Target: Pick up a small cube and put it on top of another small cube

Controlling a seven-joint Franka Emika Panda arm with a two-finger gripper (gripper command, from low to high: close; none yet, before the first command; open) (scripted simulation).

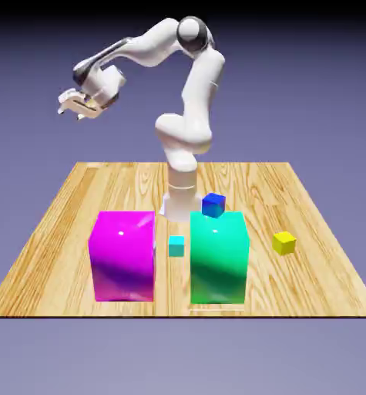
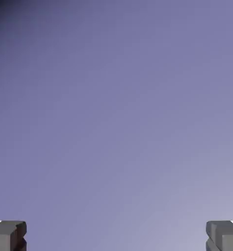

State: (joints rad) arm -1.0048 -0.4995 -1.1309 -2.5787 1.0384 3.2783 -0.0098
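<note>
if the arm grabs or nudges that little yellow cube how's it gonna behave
The small yellow cube looks rigid, with crisp edges, so it probably won't flex when squeezed. Being about as wide as it is tall, with flat faces, it would likely slide rather than roll or tip under a low push. It's far smaller than the green block, so probably the lighter one.

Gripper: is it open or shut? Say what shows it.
Open: in the hand view, the gripper's two finger tips stand wide apart, with nothing between them.
</note>
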